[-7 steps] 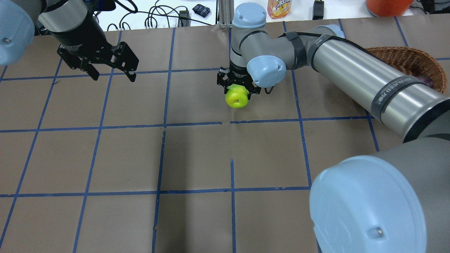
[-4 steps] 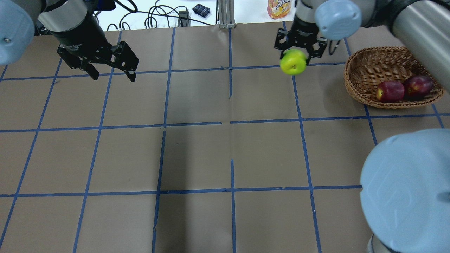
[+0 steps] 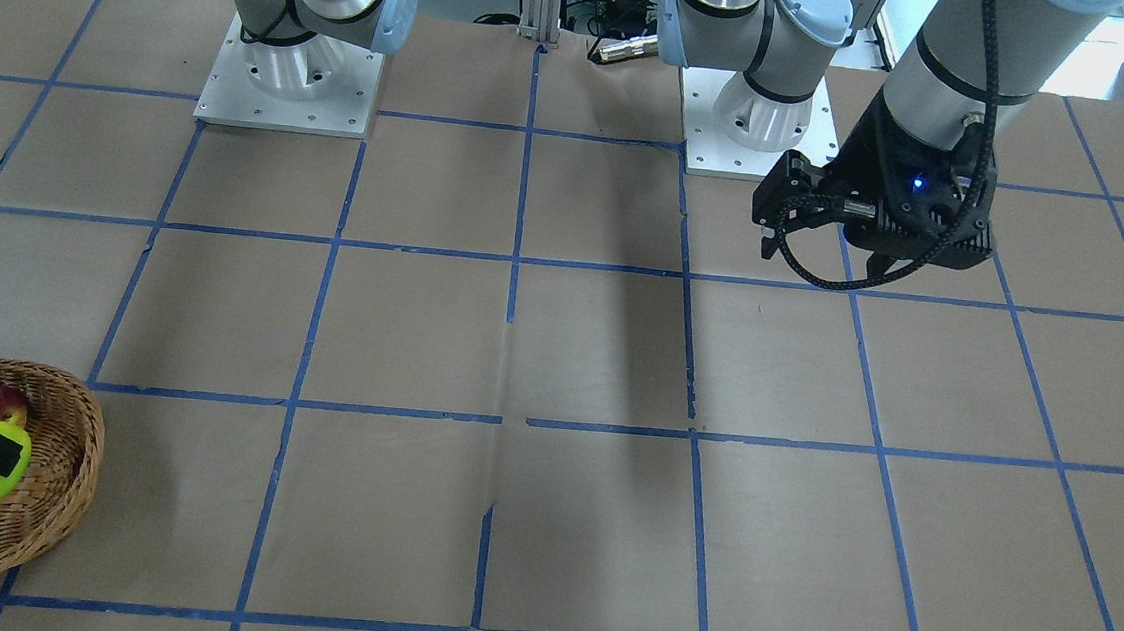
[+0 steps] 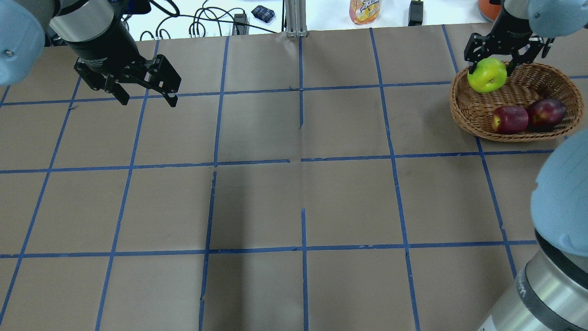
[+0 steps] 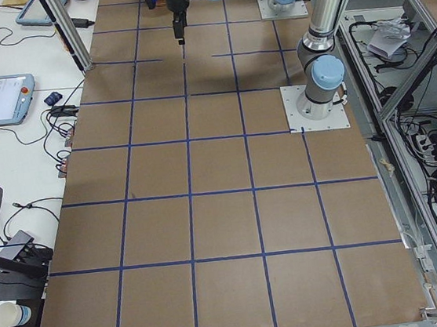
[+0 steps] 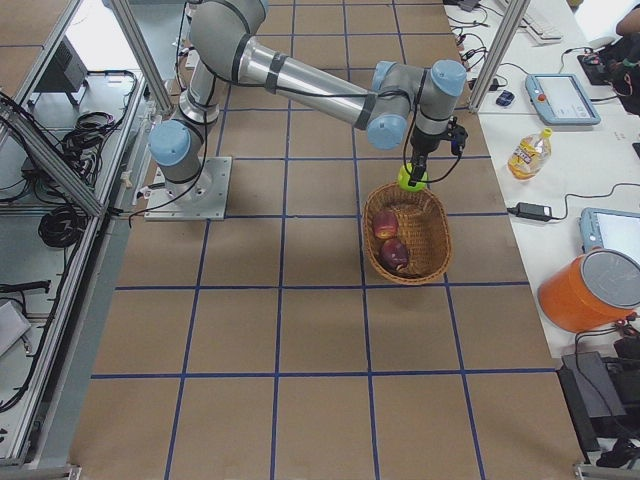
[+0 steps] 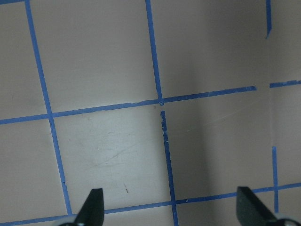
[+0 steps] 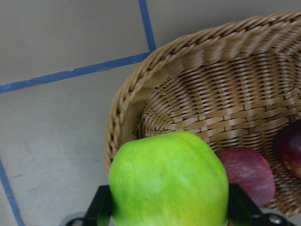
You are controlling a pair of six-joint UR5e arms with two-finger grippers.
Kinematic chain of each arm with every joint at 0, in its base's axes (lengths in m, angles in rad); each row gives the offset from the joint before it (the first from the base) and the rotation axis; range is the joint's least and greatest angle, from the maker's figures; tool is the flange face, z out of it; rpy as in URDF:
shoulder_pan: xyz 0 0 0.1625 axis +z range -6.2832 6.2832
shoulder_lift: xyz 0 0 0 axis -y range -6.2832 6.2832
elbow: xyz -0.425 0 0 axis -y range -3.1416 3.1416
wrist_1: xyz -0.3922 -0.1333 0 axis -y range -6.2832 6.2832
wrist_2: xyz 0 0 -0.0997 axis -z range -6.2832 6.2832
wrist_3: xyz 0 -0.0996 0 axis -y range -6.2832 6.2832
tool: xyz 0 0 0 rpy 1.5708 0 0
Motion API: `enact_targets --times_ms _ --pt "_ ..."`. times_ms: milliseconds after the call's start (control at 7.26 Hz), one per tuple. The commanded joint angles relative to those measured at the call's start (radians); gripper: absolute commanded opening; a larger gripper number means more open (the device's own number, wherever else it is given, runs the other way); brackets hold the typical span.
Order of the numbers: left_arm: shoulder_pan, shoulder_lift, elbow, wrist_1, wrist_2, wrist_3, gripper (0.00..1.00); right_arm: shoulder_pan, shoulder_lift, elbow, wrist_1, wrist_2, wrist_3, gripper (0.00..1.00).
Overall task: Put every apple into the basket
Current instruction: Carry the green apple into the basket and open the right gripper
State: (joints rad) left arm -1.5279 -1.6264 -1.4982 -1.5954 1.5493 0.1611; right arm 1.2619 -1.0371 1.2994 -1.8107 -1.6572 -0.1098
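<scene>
My right gripper (image 4: 489, 70) is shut on the lime green apple (image 4: 487, 76) and holds it just above the far left part of the wicker basket (image 4: 460, 116). The right wrist view shows the green apple (image 8: 169, 183) between the jaws, over the basket's rim (image 8: 141, 80). A red apple with a yellowish patch (image 4: 510, 119) and a darker maroon apple (image 4: 546, 111) lie inside the basket. My left gripper (image 4: 149, 99) is open and empty, hovering over the table's far left, with bare paper under it (image 7: 171, 209).
The right arm's large joints (image 4: 562, 207) fill the near right corner. A juice bottle (image 4: 365, 11), cables and an orange container (image 6: 585, 290) sit beyond the table's far edge. Blue tape lines grid the brown paper.
My right gripper has carried the green apple from the table's middle to the right, to above the basket. The left arm has not moved.
</scene>
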Motion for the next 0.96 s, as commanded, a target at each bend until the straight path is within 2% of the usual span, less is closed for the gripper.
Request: enact_targets --times_ms 0,138,275,413,551,826 --pt "0.0 0.0 0.0 0.0 0.0 0.0 1.0 -0.025 0.031 0.023 0.007 -0.015 -0.036 0.0" --pt "0.0 0.0 0.0 0.0 0.0 0.0 1.0 -0.025 0.032 0.05 0.002 -0.004 -0.045 0.0" --pt "0.0 0.0 0.0 0.0 0.0 0.0 1.0 -0.024 0.031 0.052 0.004 0.002 -0.051 0.24" --pt "0.0 0.0 -0.002 0.0 0.0 0.0 1.0 -0.024 0.045 0.055 -0.007 -0.006 -0.065 0.88" --pt "0.0 0.0 -0.002 0.0 0.0 0.0 1.0 -0.024 0.048 0.054 -0.057 -0.015 -0.08 1.0" --pt "0.0 0.0 -0.002 0.0 0.0 0.0 1.0 -0.015 -0.013 0.041 -0.038 0.0 -0.071 1.0"
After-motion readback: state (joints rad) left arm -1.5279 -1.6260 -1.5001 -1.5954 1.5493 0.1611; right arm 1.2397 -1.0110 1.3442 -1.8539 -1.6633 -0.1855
